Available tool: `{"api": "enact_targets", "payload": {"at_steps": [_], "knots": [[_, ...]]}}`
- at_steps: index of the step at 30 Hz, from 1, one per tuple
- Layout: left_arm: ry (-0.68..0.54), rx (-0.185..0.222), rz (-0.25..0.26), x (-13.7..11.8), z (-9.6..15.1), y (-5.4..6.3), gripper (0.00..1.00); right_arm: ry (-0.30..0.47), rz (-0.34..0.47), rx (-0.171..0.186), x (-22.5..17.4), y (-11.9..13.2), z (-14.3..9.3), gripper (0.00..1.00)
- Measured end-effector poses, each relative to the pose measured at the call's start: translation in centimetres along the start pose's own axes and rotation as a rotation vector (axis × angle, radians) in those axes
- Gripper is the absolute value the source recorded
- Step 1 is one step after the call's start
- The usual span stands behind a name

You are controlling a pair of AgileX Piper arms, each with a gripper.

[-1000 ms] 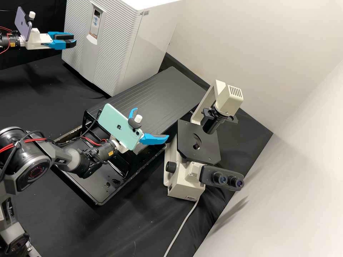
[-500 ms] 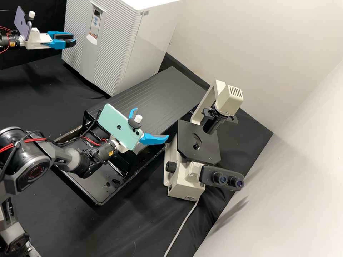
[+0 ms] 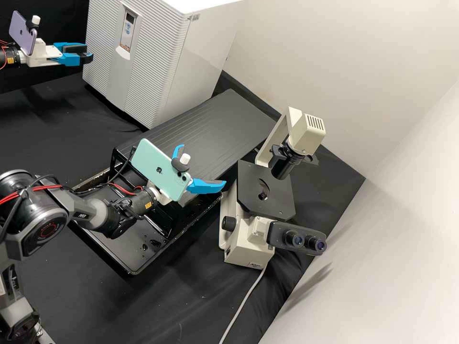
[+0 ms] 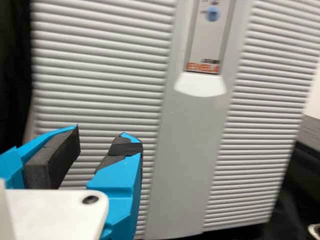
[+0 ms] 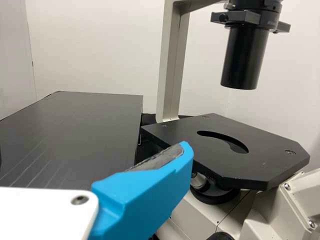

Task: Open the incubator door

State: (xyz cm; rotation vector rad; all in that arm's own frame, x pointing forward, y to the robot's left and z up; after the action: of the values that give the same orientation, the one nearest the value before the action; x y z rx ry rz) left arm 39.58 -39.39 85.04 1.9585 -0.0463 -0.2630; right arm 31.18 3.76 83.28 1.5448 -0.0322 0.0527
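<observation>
We face the closed grey incubator door (image 3: 151,62) | it lies ahead of our left gripper (image 3: 85,53) | fingers parted

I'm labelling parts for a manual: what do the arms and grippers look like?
Dark grey arms, red and black cables, white gripper bodies, blue fingers with dark pads. A purple phone tops the left gripper, a mint-green phone the right gripper.

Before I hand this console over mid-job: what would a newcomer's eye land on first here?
Probably the bulky, ribbed incubator, at the back in the high view, with the left hand open in front of it. Then the mint-green phone mounted on the right hand, whose blue fingers are spread wide, and the cream-and-black microscope just beyond them.
</observation>
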Motion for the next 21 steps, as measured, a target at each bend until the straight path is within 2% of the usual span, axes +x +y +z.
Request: {"api": "enact_targets", "payload": {"at_steps": [5,12,21], "knots": [[0.058,-0.016,0.005,-0.4,-1.1,0.3,1.00,0.000,0.000,0.000,0.0,0.0,0.0,1.00],[0.078,-0.021,0.010,-0.5,-1.6,0.5,1.00,0.000,0.000,0.000,0.0,0.0,0.0,1.00],[0.055,0.022,0.028,0.8,-1.7,1.8,1.00,0.000,0.000,0.000,0.0,0.0,0.0,1.00]]}}
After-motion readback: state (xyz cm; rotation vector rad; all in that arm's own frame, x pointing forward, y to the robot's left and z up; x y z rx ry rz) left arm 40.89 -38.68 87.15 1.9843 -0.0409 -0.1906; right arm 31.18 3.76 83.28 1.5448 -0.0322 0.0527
